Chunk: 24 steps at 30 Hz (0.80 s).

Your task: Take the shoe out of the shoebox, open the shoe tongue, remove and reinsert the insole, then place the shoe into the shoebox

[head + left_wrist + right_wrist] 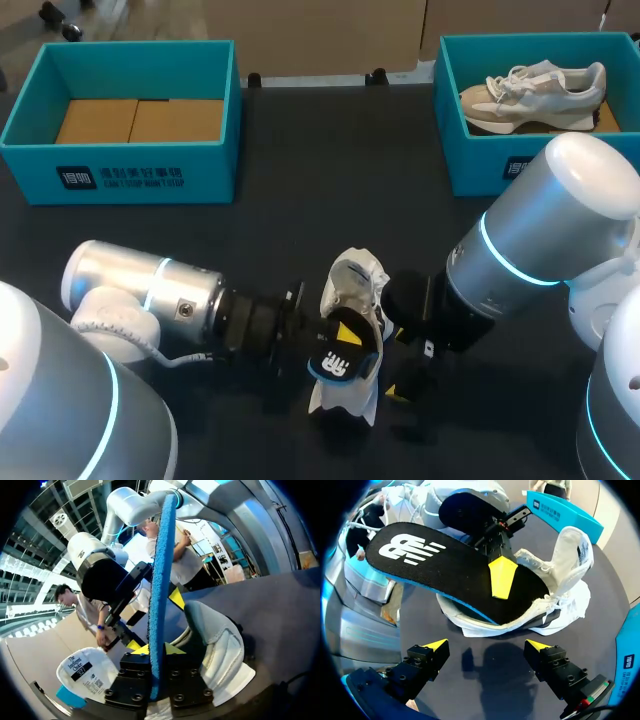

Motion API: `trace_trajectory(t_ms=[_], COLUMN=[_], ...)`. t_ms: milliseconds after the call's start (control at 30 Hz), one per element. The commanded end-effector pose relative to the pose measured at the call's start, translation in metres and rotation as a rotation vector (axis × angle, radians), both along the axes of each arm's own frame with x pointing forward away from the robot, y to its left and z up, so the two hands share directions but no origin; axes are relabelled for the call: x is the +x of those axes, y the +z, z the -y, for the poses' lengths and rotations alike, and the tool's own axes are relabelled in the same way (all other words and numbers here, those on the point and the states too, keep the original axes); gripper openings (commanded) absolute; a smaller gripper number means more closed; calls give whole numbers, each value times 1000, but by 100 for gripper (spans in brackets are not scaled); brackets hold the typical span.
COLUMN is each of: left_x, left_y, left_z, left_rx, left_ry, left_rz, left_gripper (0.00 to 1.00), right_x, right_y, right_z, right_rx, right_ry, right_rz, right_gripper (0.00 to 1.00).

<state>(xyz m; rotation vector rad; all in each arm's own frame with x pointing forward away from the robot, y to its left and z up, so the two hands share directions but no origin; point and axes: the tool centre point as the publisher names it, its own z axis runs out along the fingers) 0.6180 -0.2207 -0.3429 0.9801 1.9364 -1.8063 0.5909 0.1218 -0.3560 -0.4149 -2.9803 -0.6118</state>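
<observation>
Head view: a dark table point(330, 170) is shown from above, with two arms brought together at its near middle.
Task object: a white sneaker point(358, 275) is laid on the table between the two arms, outside both boxes and well apart from them.
Shoe opening: the tongue point(572, 550) is folded up and back from the opening, so that its white inner face with a printed label is turned outward.
Loose part: the insole point(340, 362), black on top with a white logo and blue underneath, is lodged with one end inside the white sneaker. The logo end is stuck out of the opening and raised clear of the table.
Left arm: the left gripper point(345, 332) is clamped on the insole, one yellow tip being pressed on the black top about mid-length and the other finger being hidden beneath. In the left wrist view the insole is seen edge-on, its blue edge running straight out between the fingers.
Right arm: the right gripper point(487, 645) is spread wide and nothing is held in it. It is placed just beside the white sneaker, with both yellow tips over bare table and clear of the sole.
Far left: the left shoebox point(120, 175), teal and open, is lined with brown cardboard point(140, 120).
Far right: the right shoebox point(470, 165), teal and open, is occupied by a second sneaker point(535, 95), beige and white, seen from the side.
</observation>
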Motion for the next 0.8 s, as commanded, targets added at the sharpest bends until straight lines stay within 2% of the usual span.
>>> trace_trajectory(t_ms=[33,267,567,633,667,700,800], left_x=[-7,-15,-25,-26,-27,-27,-26], left_y=[8,25,26,27,26,25,21], left_z=[-12,-14,-9,-8,-7,-6,-2], left_rx=[-20,-37,-25,-18,-12,-13,-3], left_ry=[11,12,-3,-4,-2,-1,9], left_rz=[-14,-40,-24,-12,1,0,31], left_gripper=[28,30,25,21,13,0,0], right_x=[-1,-1,-1,-1,-1,-1,-1], right_y=[-1,-1,-1,-1,-1,-1,-1], right_z=[0,0,0,0,0,0,0], right_rx=[1,1,1,1,1,1,1], right_ry=[-1,-1,-1,-1,-1,-1,-1], right_rz=[2,2,2,2,2,2,2], right_gripper=[100,100,100,100,100,100,100])
